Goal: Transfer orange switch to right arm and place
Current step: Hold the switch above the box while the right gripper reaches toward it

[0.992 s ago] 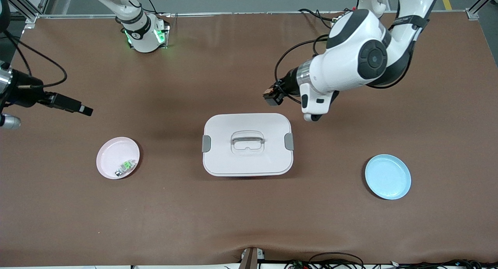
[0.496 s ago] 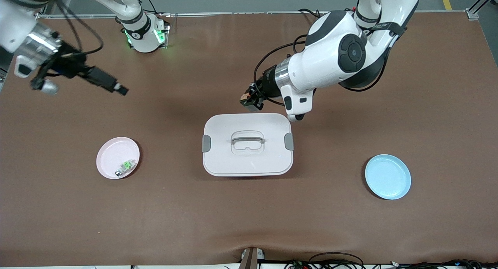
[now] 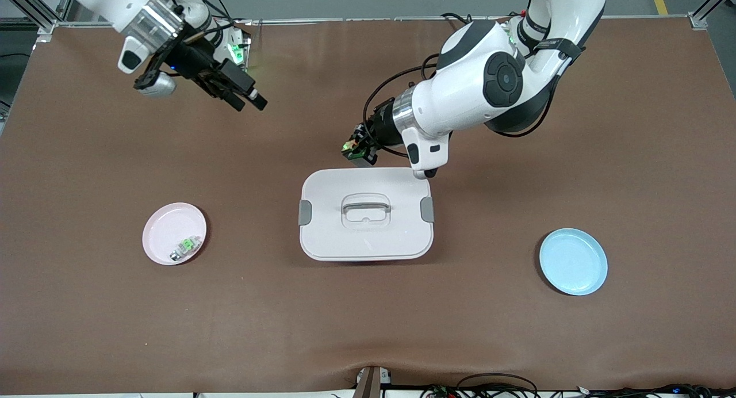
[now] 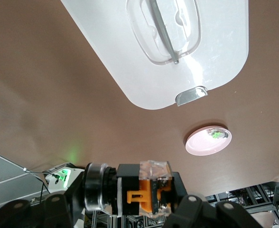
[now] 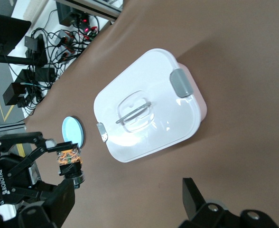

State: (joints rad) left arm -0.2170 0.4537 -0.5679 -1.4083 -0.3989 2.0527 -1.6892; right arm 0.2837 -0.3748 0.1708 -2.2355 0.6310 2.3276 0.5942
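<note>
**Orange switch aloft in left gripper**

Clamped between the 2 fingers of the left gripper [image 3: 357, 150], orange switch [image 4: 151, 191], up in the air over bare table [image 3: 368, 329] beside the white lidded box [image 3: 365, 214]. Right gripper [image 3: 246, 99] aloft over the table toward the right arm's end, its 2 fingers spread, nothing held.

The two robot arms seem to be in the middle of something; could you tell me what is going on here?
The left gripper holds the orange switch in the air, over the table just past the white lidded box's edge nearest the bases. The right gripper is open and empty, in the air over the table near its own base, so no handover has happened yet. A pink plate holds a small green-and-clear component; the blue plate holds nothing.
</note>
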